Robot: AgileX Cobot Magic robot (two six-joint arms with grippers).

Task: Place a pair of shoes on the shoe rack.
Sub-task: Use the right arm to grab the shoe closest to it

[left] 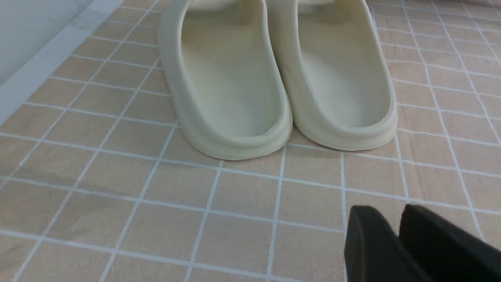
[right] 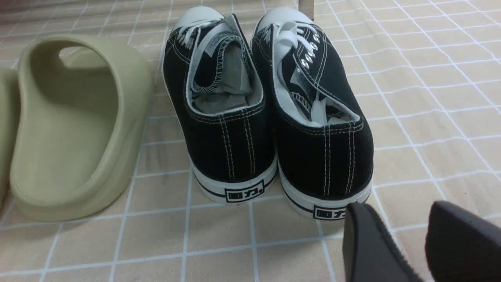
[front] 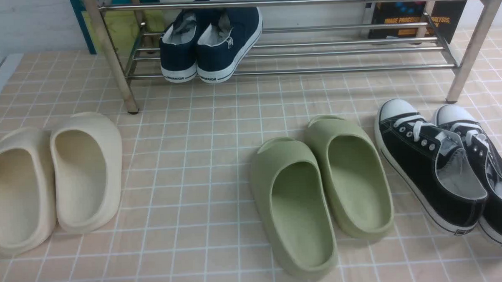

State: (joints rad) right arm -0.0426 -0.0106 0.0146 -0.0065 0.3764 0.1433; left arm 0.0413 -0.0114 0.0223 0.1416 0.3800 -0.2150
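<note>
The pair of black canvas sneakers stands on the tiled floor at the front right, toes toward the rack: one shoe [front: 427, 168] and its mate [front: 485, 162] further right. The right wrist view shows their heels, one shoe [right: 223, 117] beside the other [right: 325, 141]. My right gripper [right: 395, 211] is open and empty, just behind the heel of the outer sneaker. My left gripper [left: 385, 213] has its jaws nearly together and empty, above bare tiles. The silver tube shoe rack [front: 298, 70] spans the back. Neither gripper shows in the front view.
Navy sneakers [front: 210, 42] sit on the rack's lower shelf, left part. Olive-green slides [front: 319, 188] lie just left of the black sneakers. Cream slides [front: 52, 177] lie at the front left, ahead of my left gripper [left: 274, 78]. Books stand behind the rack.
</note>
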